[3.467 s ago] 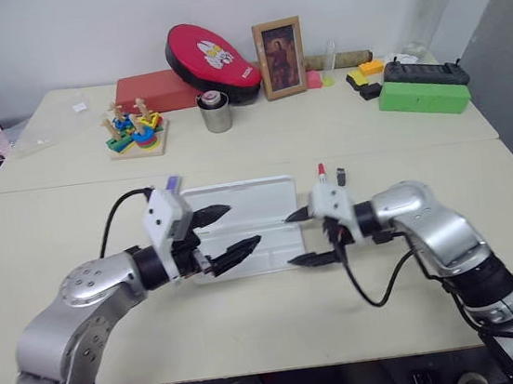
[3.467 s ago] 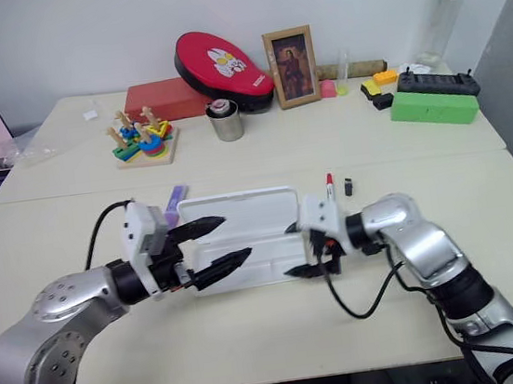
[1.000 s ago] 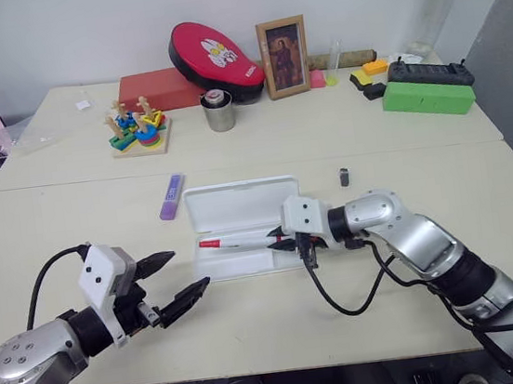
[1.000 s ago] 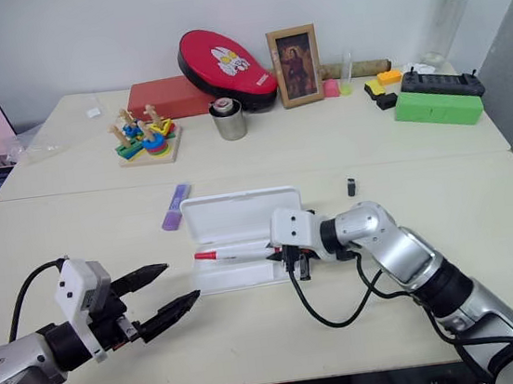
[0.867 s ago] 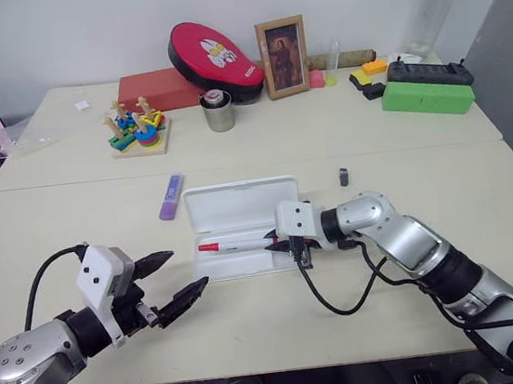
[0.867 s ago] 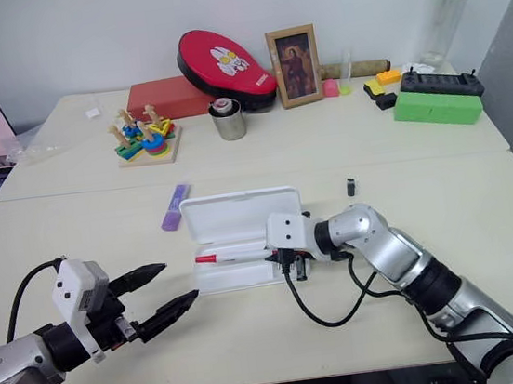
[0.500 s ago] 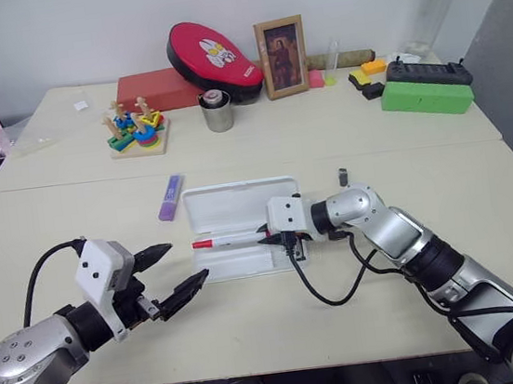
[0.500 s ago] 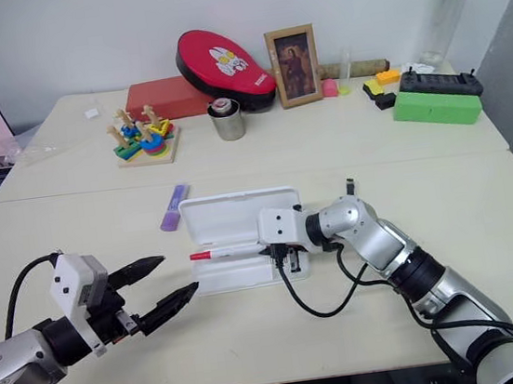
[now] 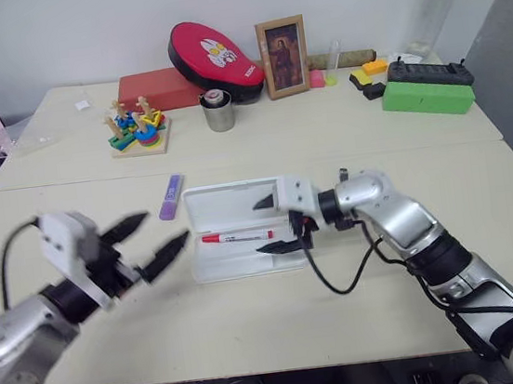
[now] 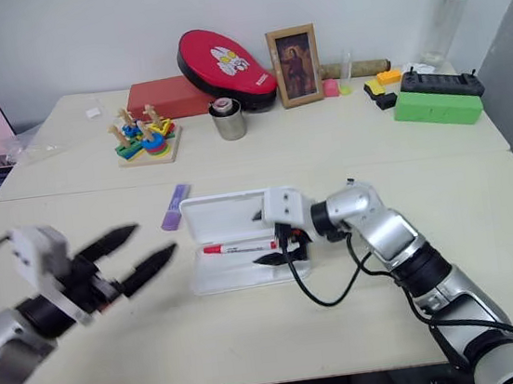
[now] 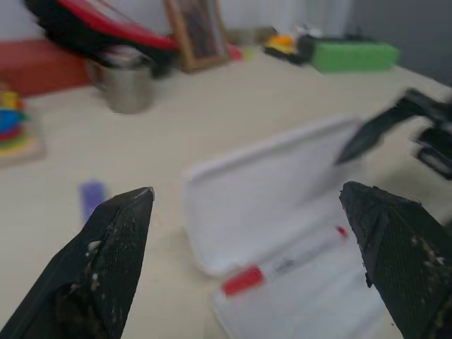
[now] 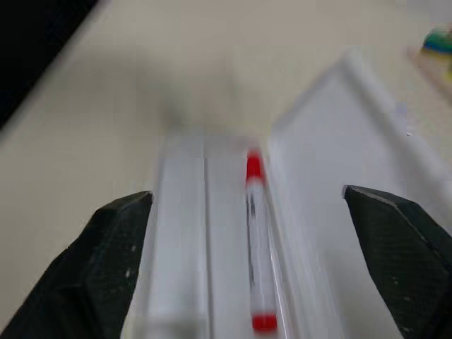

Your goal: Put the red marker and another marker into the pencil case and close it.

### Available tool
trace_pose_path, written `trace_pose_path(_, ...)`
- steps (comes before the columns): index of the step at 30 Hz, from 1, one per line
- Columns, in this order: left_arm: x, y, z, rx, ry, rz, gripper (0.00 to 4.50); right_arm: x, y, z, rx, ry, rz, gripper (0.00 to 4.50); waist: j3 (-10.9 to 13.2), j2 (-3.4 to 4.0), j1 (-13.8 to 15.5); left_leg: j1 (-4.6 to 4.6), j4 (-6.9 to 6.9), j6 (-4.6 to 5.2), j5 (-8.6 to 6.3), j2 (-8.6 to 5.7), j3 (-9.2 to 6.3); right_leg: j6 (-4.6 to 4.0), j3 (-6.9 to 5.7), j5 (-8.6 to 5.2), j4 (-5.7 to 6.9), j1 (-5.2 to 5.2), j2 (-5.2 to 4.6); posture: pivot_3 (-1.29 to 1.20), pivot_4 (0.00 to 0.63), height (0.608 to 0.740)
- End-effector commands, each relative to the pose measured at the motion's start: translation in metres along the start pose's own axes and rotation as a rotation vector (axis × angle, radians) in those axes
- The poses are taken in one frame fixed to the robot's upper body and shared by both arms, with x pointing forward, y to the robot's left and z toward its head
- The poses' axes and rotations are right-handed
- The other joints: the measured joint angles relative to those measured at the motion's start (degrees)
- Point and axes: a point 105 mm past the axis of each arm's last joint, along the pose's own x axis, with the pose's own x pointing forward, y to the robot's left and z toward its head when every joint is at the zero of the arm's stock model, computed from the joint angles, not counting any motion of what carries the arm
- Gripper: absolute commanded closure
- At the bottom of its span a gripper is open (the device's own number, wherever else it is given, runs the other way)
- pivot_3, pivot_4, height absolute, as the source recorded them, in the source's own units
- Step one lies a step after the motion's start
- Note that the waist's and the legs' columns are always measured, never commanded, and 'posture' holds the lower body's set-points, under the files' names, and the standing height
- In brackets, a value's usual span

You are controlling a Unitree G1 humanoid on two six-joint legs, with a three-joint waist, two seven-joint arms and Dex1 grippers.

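Red marker (image 9: 236, 238) sits in our open case (image 9: 239, 200); both our grippers, left (image 9: 155, 241) and right (image 9: 271, 224), spread wide, empty.

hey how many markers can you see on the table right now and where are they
2. The red marker lies inside the open pencil case, in its near half. The purple marker lies on the table just left of the case. Others could be hidden among the far clutter.

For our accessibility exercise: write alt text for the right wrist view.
A red marker lies lengthwise in the open white pencil case, seen between the right hand's two spread black fingers. Beige table lies beyond.
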Motion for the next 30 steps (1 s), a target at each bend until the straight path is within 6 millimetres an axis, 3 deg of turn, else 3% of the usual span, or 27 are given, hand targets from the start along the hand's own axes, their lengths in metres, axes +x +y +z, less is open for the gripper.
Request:
trace_pose_path(1,0.003,0.042,0.008,-0.03,-0.009,0.231,0.0,-0.018,-0.01,0.061,0.0,-0.2,-0.036,0.02,0.0,-0.01,0.06,0.01,0.0,0.0,0.0,0.0,0.0,0.0,0.0,0.0,0.0,0.0,0.0,0.0,0.15,0.74)
trace_pose_path(6,0.015,0.063,-0.024,-0.051,0.154,0.298,0.0,-0.022,-0.029,0.077,0.003,-0.23,-0.146,0.02,-0.02,-0.03,-0.03,0.03,-0.04,0.01,0.0,0.0,0.0,0.0,-0.02,0.0,0.0,-0.02,0.01,0.0,0.15,0.74)
trace_pose_path(14,0.048,0.07,-0.076,-0.098,0.338,0.287,0.0,-0.025,-0.03,0.086,-0.007,-0.26,-0.192,0.02,-0.01,-0.02,0.08,-0.03,-0.05,-0.01,0.01,0.0,0.01,-0.01,-0.01,0.0,0.01,-0.08,0.01,0.0,0.15,0.74)
trace_pose_path(21,0.078,0.074,-0.096,-0.071,0.389,0.261,0.0,-0.03,-0.024,0.087,-0.006,-0.261,-0.192,0.02,-0.01,-0.02,0.05,-0.03,-0.05,-0.02,0.02,0.0,0.01,-0.01,-0.03,0.0,0.07,-0.1,0.01,0.0,0.15,0.74)
trace_pose_path(29,0.099,0.056,-0.113,-0.09,0.443,0.184,0.0,-0.032,-0.023,0.085,-0.008,-0.249,-0.199,0.02,-0.02,-0.02,-0.06,-0.03,-0.04,-0.03,0.02,0.0,0.01,-0.01,-0.03,0.0,0.11,-0.1,0.01,0.0,0.15,0.74)
trace_pose_path(30,0.099,0.054,-0.115,-0.091,0.451,0.177,0.19,-0.032,-0.023,0.085,-0.007,-0.249,-0.199,0.0,-0.02,-0.02,-0.05,-0.03,-0.04,-0.03,0.02,0.0,0.01,-0.01,-0.02,0.0,0.12,-0.1,0.01,0.0,0.15,0.74)
